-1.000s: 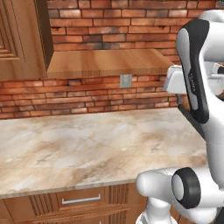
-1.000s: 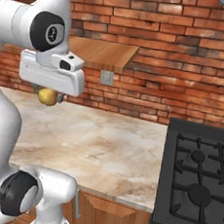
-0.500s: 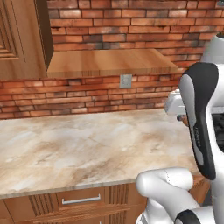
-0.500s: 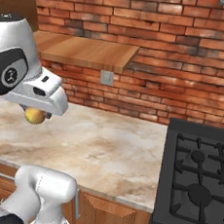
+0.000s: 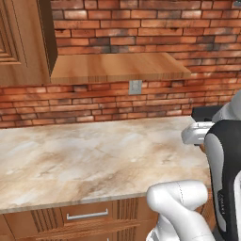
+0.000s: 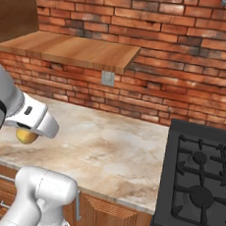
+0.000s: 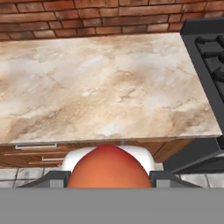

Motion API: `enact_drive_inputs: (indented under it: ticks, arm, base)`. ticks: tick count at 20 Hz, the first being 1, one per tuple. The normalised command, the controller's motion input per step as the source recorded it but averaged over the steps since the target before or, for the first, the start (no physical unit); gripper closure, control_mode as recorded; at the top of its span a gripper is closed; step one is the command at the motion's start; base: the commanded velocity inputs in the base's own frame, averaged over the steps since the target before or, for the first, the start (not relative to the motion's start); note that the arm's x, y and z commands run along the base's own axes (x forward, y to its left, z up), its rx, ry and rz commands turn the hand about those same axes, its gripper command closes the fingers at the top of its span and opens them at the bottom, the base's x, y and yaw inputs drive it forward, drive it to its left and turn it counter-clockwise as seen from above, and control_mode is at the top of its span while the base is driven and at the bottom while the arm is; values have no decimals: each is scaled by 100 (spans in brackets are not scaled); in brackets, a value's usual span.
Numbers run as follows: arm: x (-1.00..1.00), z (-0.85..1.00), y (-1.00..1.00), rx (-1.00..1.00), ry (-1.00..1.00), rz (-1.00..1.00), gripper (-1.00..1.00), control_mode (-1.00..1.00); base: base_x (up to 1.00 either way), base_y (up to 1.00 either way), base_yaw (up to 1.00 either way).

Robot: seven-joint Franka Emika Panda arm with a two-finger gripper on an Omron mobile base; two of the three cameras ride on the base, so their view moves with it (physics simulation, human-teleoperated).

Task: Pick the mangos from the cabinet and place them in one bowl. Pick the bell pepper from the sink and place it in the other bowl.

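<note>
My gripper (image 7: pixel 109 176) is shut on a mango (image 7: pixel 109 162), orange with a reddish top, which bulges between the two dark fingertips (image 7: pixel 53 179). From the right base camera the mango (image 6: pixel 24 137) hangs under the white hand, the gripper (image 6: pixel 29 132) low over the counter's near left edge. The hand (image 5: pixel 197 134) also peeks out beside the arm at the right. The brown wooden cabinet (image 5: pixel 21 42) with its bare shelf board (image 5: pixel 113 68) hangs up on the left. The bowls, the sink and the bell pepper are out of view.
A marble counter (image 5: pixel 94 150) runs under the brick wall, which carries an outlet (image 5: pixel 135 87). A black cooktop (image 6: pixel 197 178) adjoins the counter on the right. Drawers with metal handles (image 5: pixel 87 216) sit below the counter's front edge.
The arm has swung down and back toward the base, carrying the mango from shelf height to just above the counter's front edge. The grip is unchanged.
</note>
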Motion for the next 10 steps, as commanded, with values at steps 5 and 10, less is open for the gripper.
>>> enact_drive_inputs:
  ticks: [5, 10]
  arm:
    - [0, 0, 0, 0, 0, 0, 100, -100]
    - [-9, 0, 0, 0, 0, 0, 100, -100]
  base:
    - [0, 0, 0]
    - [0, 0, 0]
